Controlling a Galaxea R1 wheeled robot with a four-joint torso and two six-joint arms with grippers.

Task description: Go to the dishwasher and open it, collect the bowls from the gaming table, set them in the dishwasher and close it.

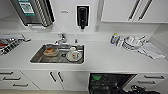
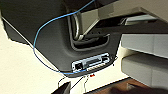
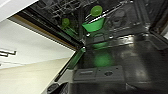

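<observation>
Right wrist camera looks over the lowered door point(image 3: 110, 75) of the open dishwasher point(image 1: 110, 83); whether either gripper is spread or pressed together cannot be told. Beyond the door, a bright green bowl point(image 3: 93, 25) sits in the dark wire rack, near its front edge. Above, a white counter point(image 1: 105, 56) carries a steel sink point(image 1: 37, 57).

A kitchenette, plainly: white counter point(image 1: 105, 56) with a steel sink point(image 1: 37, 58) and tap point(image 1: 61, 38), dishes inside, a wall soap dispenser point(image 1: 82, 15), white cabinets point(image 1: 117, 10) above, drawers below, and an open dishwasher point(image 1: 110, 82) under the worktop.
</observation>
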